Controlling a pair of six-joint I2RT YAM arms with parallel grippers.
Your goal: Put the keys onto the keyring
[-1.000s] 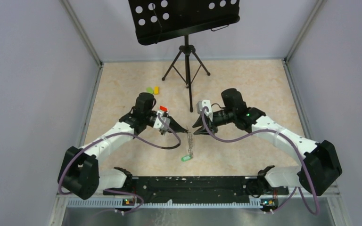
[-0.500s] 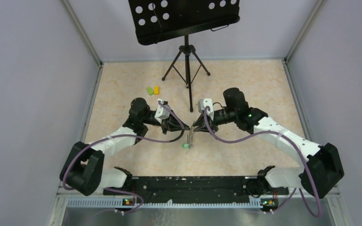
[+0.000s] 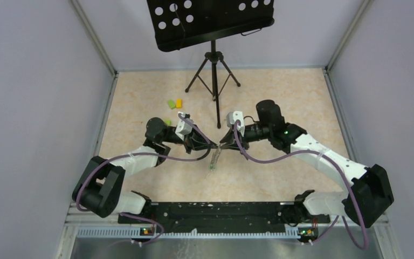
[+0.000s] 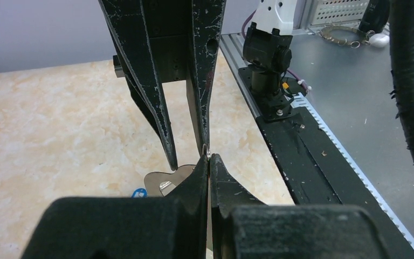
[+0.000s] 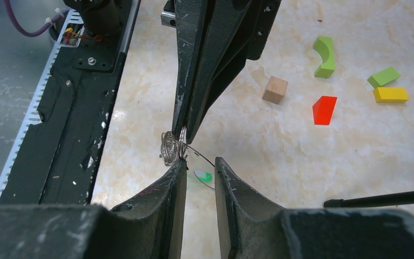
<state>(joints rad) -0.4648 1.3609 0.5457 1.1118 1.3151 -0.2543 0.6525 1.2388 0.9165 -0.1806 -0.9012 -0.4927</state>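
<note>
From above, the left gripper (image 3: 211,149) and the right gripper (image 3: 222,145) meet tip to tip over the middle of the beige marbled table (image 3: 280,91). Between them hangs the keyring (image 3: 216,157), a thin silver metal ring with a short chain. A green key tag (image 3: 211,167), small, oblong and of plastic, is at its near end.

In the left wrist view, the left fingers are pressed together on the ring, which stands at their tips. The right fingers are opposite, a little apart. A blue key tag (image 4: 138,191) of the same kind shows lower; I cannot tell if it rests on the table.

In the right wrist view, the right fingers stand narrowly apart and hold nothing. One tip is just at the ring. To the right lie a red wedge block (image 5: 324,109) and a pale wooden cube (image 5: 275,89).
</note>
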